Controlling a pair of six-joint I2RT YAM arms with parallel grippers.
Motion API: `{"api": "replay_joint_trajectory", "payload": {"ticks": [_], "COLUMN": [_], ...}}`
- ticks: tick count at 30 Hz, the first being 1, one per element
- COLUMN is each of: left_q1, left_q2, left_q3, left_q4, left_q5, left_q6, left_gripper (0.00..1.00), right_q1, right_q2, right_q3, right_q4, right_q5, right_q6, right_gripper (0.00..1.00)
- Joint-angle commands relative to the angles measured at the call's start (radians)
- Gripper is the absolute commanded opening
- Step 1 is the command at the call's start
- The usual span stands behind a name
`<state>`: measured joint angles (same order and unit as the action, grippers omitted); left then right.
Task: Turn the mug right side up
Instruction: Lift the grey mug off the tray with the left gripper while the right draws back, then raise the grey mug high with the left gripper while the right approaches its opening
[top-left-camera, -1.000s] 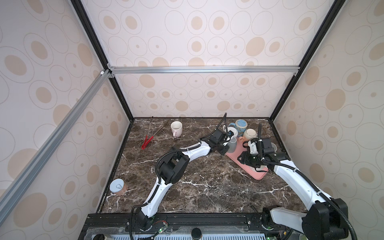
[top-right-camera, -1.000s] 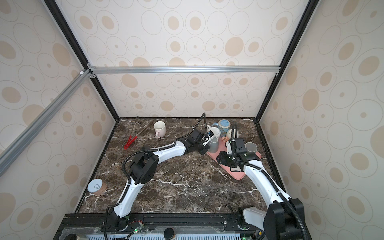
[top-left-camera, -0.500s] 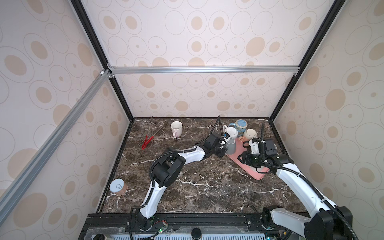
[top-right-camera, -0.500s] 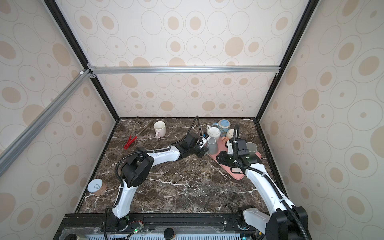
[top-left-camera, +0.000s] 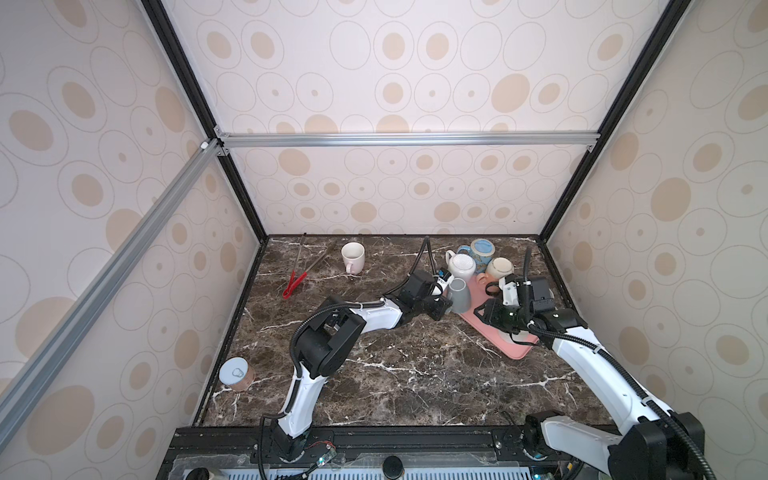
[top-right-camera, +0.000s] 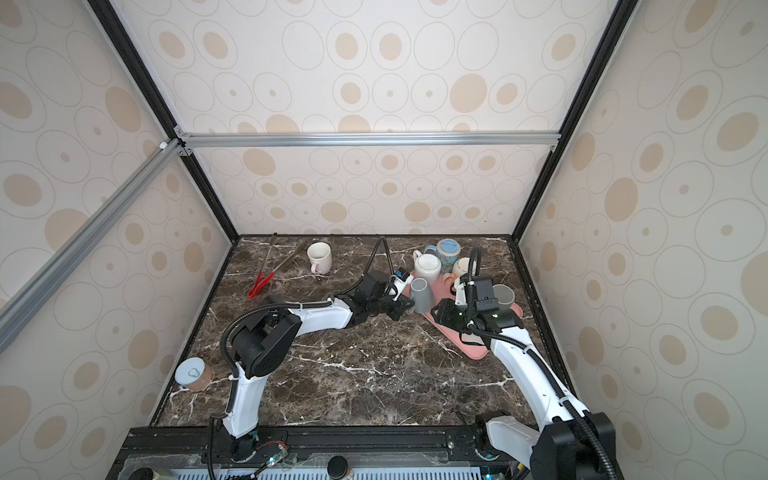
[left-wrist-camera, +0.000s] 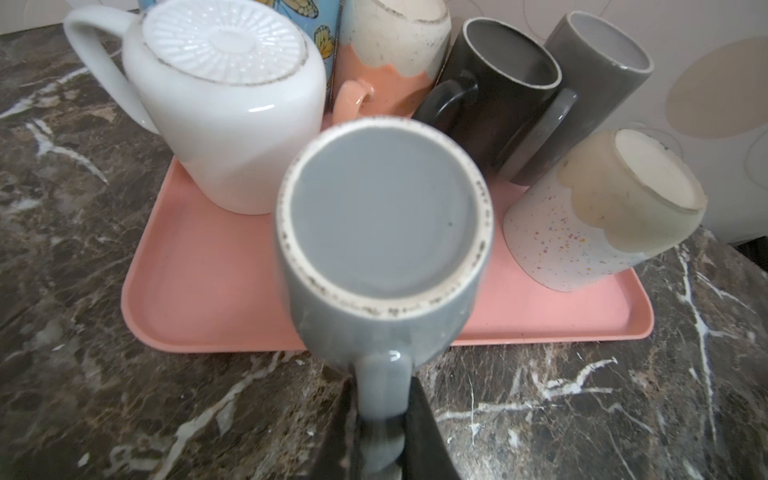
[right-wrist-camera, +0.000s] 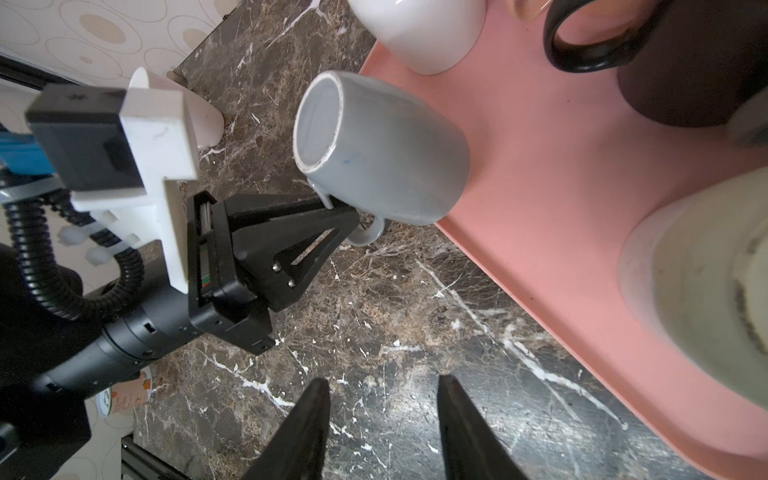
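Left end effector (left-wrist-camera: 383, 390) clamps base-up grey mug (left-wrist-camera: 382, 216) by its handle; right end effector (right-wrist-camera: 382, 384) parted.

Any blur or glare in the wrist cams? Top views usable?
Left wrist view: gray mug base fairly crisp, its handle and the left tool clamping it soft, too close; small glare on the white mug. Right wrist view: marble tabletop sharp, pale mug at the edge blurred. In both top views: even light, no glare, mugs small.

Eight mugs (left-wrist-camera: 382, 216), one pink tray (left-wrist-camera: 208, 291), one red tongs (top-left-camera: 297, 276), one can (top-left-camera: 235, 374).
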<state>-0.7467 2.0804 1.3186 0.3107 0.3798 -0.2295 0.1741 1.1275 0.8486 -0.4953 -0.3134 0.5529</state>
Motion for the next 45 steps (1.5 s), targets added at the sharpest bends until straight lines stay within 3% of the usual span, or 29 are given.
{"api": "replay_joint_trajectory", "payload": {"ticks": [1, 8, 13, 22, 28, 35, 45], "left_q1": [0.052, 0.140, 0.186, 0.271, 0.328, 0.367, 0.443], "left_q2": [-0.098, -0.191, -0.251, -0.466, -0.638, -0.823, -0.907], "left_q3": [-0.051, -0.218, -0.249, -0.272, -0.312, -0.365, -0.451], "left_q4": [0.230, 0.623, 0.767, 0.854, 0.871, 0.851, 0.939], "left_q5": [0.080, 0.215, 0.270, 0.269, 0.248, 0.196, 0.204], "left_q6": [-0.134, -0.432, -0.551, -0.600, -0.592, -0.568, -0.729], "left_gripper": [0.00, 0.00, 0.00, 0.00, 0.00, 0.00, 0.00], "right_q1": [-0.008, -0.010, -0.010, 0.049, 0.211, 0.313, 0.414], "right_q2": [-0.012, -0.067, -0.080, -0.029, 0.070, 0.157, 0.339], "right_q3": [-0.026, -0.083, -0.063, -0.043, 0.087, 0.169, 0.341], "right_q4": [0.070, 0.329, 0.462, 0.859, 0.884, 1.011, 1.201], "right_q5": [-0.051, -0.123, -0.192, -0.287, -0.335, -0.382, -0.484], "right_q6": [0.033, 0.144, 0.165, 0.310, 0.235, 0.208, 0.286], "right_gripper": [0.45, 0.41, 0.40, 0.40, 0.40, 0.41, 0.41]}}
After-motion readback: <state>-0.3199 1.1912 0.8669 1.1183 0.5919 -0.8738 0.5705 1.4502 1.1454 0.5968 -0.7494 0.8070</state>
